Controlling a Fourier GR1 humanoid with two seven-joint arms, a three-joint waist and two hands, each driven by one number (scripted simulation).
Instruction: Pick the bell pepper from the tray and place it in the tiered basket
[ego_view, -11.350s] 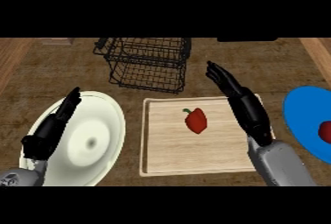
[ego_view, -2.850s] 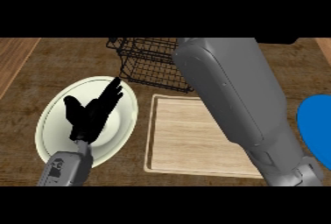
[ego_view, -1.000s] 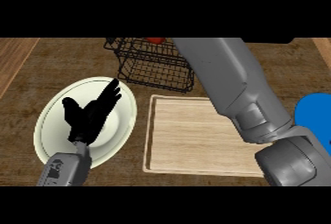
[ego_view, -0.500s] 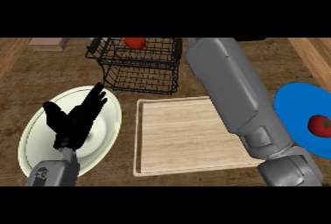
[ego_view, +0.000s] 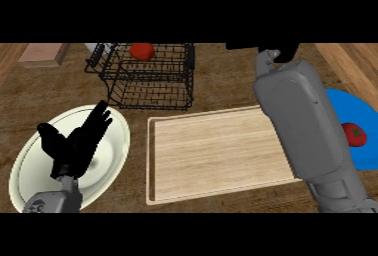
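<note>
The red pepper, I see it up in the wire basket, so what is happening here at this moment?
The bell pepper lies in the top tier of the tiered basket, and the wooden tray has nothing on it. The robot's right arm reaches far up; its right hand shows only partly at the top edge, right of the basket and apart from the pepper. The left hand rests open over the white plate. A tomato sits on the blue plate.

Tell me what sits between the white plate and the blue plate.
In the head view, the pale wooden tray lies between the white plate and blue plate, with the right grey forearm above it.
</note>
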